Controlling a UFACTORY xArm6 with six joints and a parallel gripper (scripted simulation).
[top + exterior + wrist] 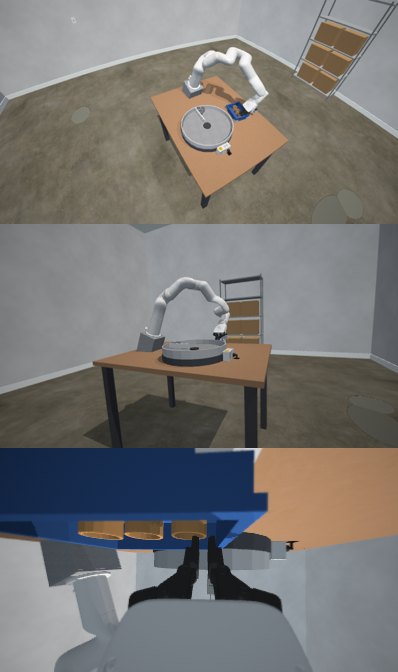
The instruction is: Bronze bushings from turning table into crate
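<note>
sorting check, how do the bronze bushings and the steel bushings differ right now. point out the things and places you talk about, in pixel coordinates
The bronze bushings (237,111) (189,529) are orange-brown; the steel bushings (201,109) are grey. The bronze bushings are in the blue crate (240,118) (130,483), while the steel bushings are on the turning table (199,134) (193,353), by its white bar (199,114) (178,346). Both sorts sit in groups.

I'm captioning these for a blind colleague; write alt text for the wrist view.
Black gripper fingers, slightly parted with nothing between them, point toward a blue crate showing three bronze bushings in a row. Behind are the turning table and a wooden tabletop.
</note>
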